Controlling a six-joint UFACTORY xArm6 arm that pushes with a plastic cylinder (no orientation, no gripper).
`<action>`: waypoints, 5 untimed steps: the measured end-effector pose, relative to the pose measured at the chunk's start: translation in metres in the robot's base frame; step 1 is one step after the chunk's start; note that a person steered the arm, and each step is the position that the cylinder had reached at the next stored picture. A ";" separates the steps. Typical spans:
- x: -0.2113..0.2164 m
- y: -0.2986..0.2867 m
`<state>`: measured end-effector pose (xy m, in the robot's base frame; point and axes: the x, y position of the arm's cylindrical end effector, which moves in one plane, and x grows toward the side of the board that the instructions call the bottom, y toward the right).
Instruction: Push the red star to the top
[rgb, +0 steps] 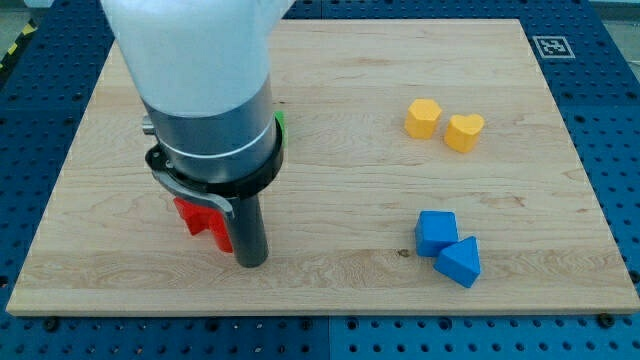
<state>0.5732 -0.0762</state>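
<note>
You have no claw to open or clench, only my tip (251, 262) beside the red round block at the red star's 4 o'clock, low at the surface's (340, 170) 8 o'clock, so an off-centre shove could spin the star sideways instead of upward.

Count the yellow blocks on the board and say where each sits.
2. A yellow block and a yellow heart-shaped block sit side by side toward the view's upper right. The arm hides part of the board, so another might be concealed.

No readable text, only a black-and-white square marker (552, 46) at the board's (350, 290) top-right corner
</note>
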 end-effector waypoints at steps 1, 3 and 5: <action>-0.001 -0.017; -0.005 -0.039; -0.012 -0.057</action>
<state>0.5610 -0.1331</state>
